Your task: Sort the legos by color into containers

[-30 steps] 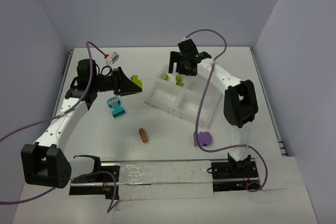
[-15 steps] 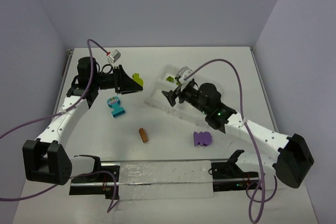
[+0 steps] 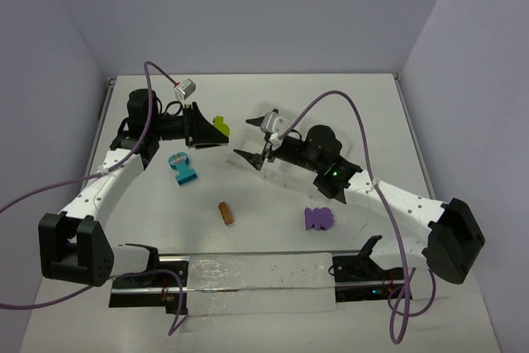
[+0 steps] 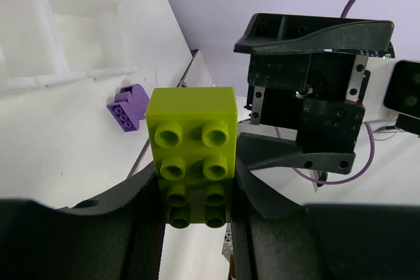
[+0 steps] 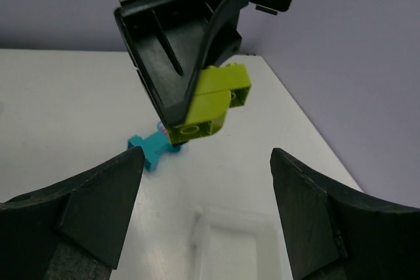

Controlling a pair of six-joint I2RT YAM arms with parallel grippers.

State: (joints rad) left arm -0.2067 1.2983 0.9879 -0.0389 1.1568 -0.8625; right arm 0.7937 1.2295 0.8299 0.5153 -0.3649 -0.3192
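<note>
As the gaping right gripper (image 5: 207, 157) was swung off the white divided tray (image 4: 58, 65), handover is implied of the lime-green brick (image 4: 191, 137) clamped in the left gripper (image 4: 194, 209).

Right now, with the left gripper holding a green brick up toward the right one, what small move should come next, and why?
Probably ease the right gripper forward until its open fingers flank the green brick's free end, then close. The left gripper holds the brick clear of the table, pointed at the right gripper, with a gap between them: it looks like a handover.
</note>
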